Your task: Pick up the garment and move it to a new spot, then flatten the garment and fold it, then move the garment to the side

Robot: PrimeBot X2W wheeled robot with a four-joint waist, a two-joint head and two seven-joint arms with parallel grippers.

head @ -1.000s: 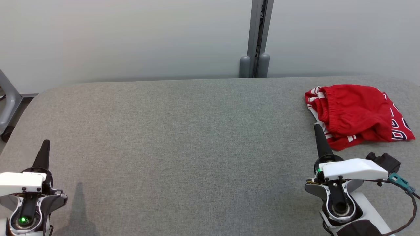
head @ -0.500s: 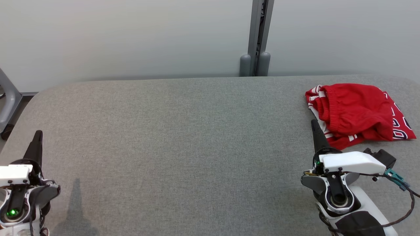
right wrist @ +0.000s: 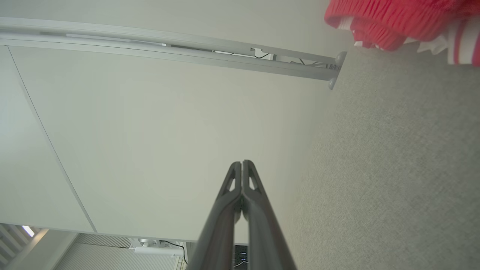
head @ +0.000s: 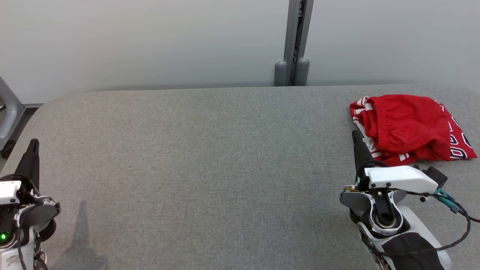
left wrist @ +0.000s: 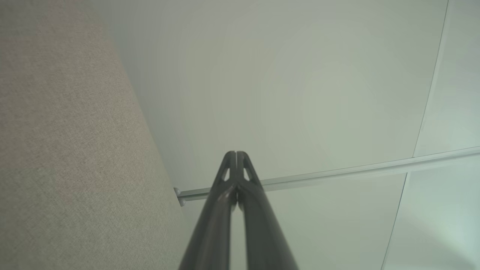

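The garment [head: 408, 127] is a red piece with white stripes and dark lettering, lying bunched near the right edge of the grey table [head: 210, 157]. Its red gathered edge [right wrist: 393, 18] also fills the top right corner of the right wrist view. My right gripper [head: 354, 135] is shut and empty, its tip just left of the garment's near corner; whether it touches the cloth I cannot tell. In its own wrist view the right gripper [right wrist: 242, 163] has its fingers pressed together. My left gripper [head: 34, 142] stands shut and empty at the table's left edge, and its wrist view shows the left gripper [left wrist: 236, 153] closed too.
A grey post [head: 294, 41] with two rounded caps rises behind the table's far edge against a pale wall. A grey frame [head: 9, 120] stands off the table's left end. A dark cable [head: 455, 221] hangs from my right wrist.
Both arms have shifted leftwards and a little farther forward in the head view, the left one nearly off the left side. The garment lies as before; both grippers stay shut.
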